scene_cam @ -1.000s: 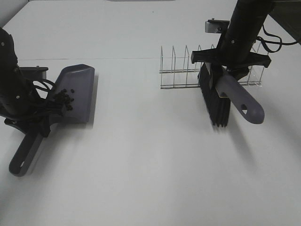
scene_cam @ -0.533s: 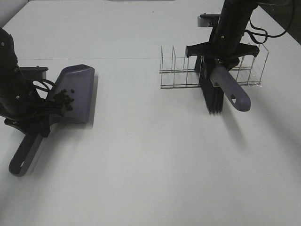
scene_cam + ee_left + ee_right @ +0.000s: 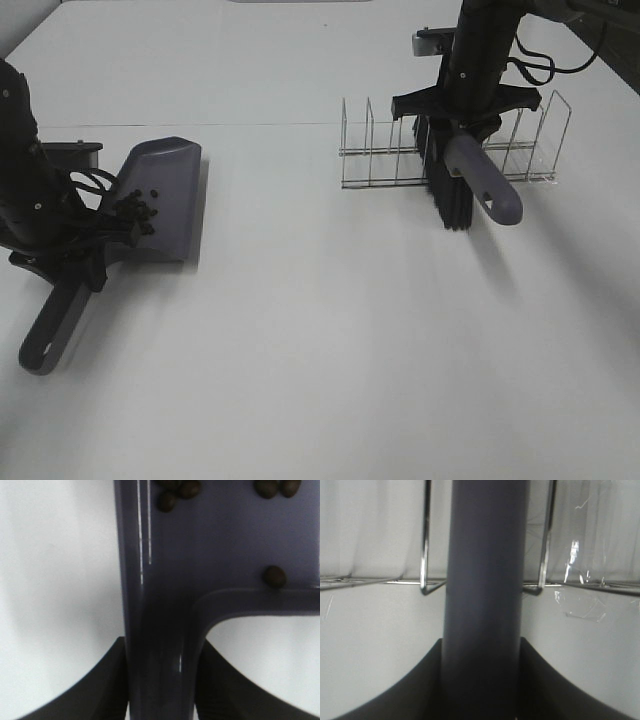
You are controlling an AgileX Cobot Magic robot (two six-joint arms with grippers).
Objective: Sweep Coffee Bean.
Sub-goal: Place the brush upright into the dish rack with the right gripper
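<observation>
A grey-purple dustpan lies on the white table at the left, with several dark coffee beans near its handle end. My left gripper is shut on the dustpan handle; beans show on the pan in the left wrist view. My right gripper is shut on the brush handle, grey-purple, with black bristles hanging at the front of the wire rack. The right wrist view shows the handle between two rack wires.
The wire rack with upright dividers stands at the back right. The table's edges lie far off. White tabletop spans the middle and front.
My right arm has carried the brush back and slightly left, toward the wire rack. The left arm and dustpan have not moved.
</observation>
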